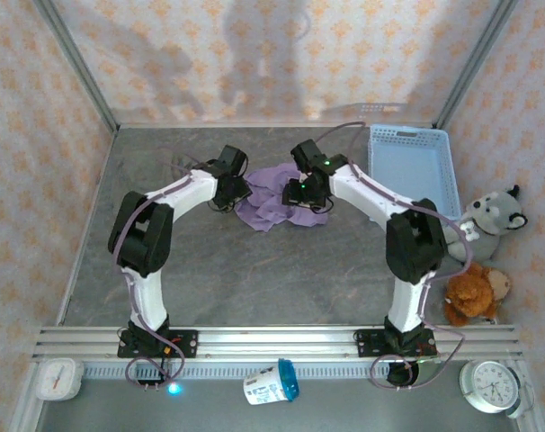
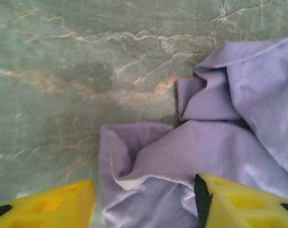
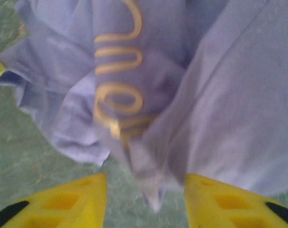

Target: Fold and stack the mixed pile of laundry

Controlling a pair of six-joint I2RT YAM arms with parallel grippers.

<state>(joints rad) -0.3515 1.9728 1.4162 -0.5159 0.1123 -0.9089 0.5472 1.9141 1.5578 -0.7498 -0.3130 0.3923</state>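
The laundry pile shows as a crumpled lavender T-shirt [image 1: 271, 205] at the middle back of the table, with both grippers at it. My left gripper [image 1: 235, 191] is at its left edge. In the left wrist view a folded hem of the T-shirt [image 2: 239, 85] lies between the spread yellow fingers of the left gripper [image 2: 145, 190], and the right finger touches the cloth. My right gripper [image 1: 304, 200] is over the shirt's right side. In the right wrist view a blurred fold of the T-shirt [image 3: 229, 95] with yellow lettering [image 3: 118, 61] hangs between the parted fingers of the right gripper [image 3: 146, 183].
A light blue lattice basket [image 1: 412, 166] stands at the back right. A grey wolf toy [image 1: 493, 216] and a brown teddy [image 1: 475, 292] sit along the right edge. A cup [image 1: 272, 382] lies in front of the arm rail. The marbled tabletop [image 1: 254, 270] is bare in front of the shirt.
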